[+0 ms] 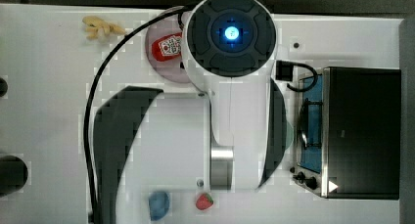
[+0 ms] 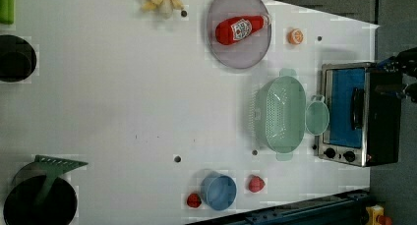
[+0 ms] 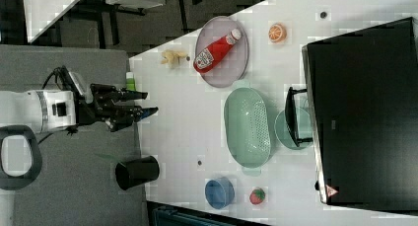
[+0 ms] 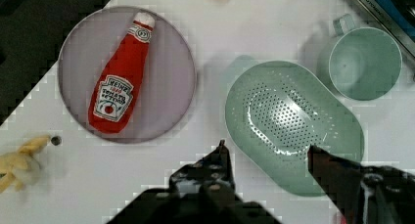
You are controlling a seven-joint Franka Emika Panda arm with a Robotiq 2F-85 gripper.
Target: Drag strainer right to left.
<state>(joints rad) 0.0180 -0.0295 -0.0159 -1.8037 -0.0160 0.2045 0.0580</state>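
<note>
The strainer (image 2: 282, 114) is a pale mint-green oblong colander standing on the white table between the round plate and the toaster oven. The wrist view shows its perforated basin (image 4: 293, 121) below my gripper (image 4: 267, 148). My gripper is open with nothing between its fingers. One dark fingertip (image 4: 222, 146) is over bare table and the other (image 4: 315, 155) over the strainer's rim. In the right view my gripper (image 3: 150, 101) hangs well clear of the strainer (image 3: 246, 126), toward the right view's left. The arm's white body (image 1: 230, 87) covers the middle of the table in the top view.
A small round mint cup (image 2: 317, 118) touches the strainer beside the toaster oven (image 2: 359, 114). A grey plate (image 2: 241, 58) holds a ketchup bottle (image 2: 238, 29). A blue cup (image 2: 218, 190), red toy fruit (image 2: 255, 184), an orange (image 2: 295, 36) and a black pot (image 2: 39, 203) stand around the edges.
</note>
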